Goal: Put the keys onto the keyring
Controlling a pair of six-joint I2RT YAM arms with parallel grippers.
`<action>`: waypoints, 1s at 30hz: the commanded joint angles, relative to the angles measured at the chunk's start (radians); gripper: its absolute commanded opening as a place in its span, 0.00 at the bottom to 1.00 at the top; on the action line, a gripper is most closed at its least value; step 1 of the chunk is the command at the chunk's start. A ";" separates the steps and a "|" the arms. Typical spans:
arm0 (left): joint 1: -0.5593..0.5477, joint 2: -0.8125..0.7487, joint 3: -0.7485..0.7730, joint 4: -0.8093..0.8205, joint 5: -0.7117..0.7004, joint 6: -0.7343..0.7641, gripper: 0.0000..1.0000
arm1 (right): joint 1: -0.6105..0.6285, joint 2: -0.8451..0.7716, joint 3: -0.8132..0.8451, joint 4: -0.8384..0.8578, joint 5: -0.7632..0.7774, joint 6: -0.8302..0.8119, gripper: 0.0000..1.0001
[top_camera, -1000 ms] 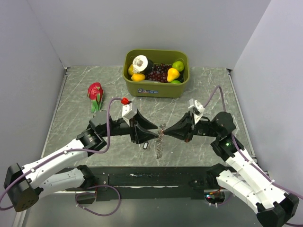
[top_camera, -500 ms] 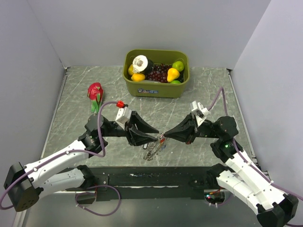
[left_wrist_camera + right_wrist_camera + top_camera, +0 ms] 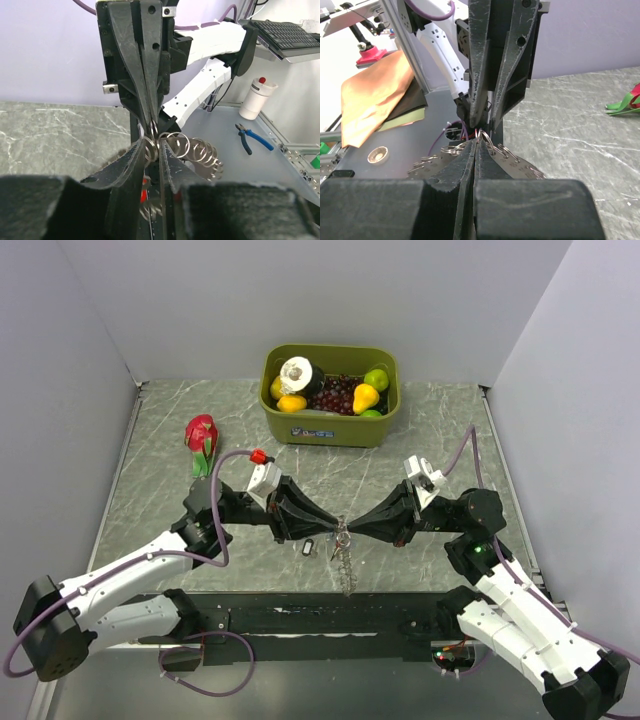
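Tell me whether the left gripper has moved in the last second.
Yes: against the green bin, the left gripper has edged up, closing on the keyring.

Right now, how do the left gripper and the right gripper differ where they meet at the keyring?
The left gripper shows a slim gap between its jaws, with coils of the keyring at it; the right gripper is pressed shut on the ring. The left gripper reaches in from the left, the right gripper from the right. Both meet tip to tip, ring dangling below.
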 commanded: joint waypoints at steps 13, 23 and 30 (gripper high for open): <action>0.005 -0.056 0.062 -0.081 -0.028 0.047 0.21 | 0.006 -0.025 0.017 0.014 0.050 -0.036 0.00; 0.003 -0.020 0.053 -0.086 0.022 0.009 0.32 | 0.006 -0.015 0.015 0.040 0.043 -0.020 0.00; 0.003 0.028 0.036 -0.023 -0.002 -0.019 0.43 | 0.005 -0.022 0.017 0.035 0.035 -0.017 0.00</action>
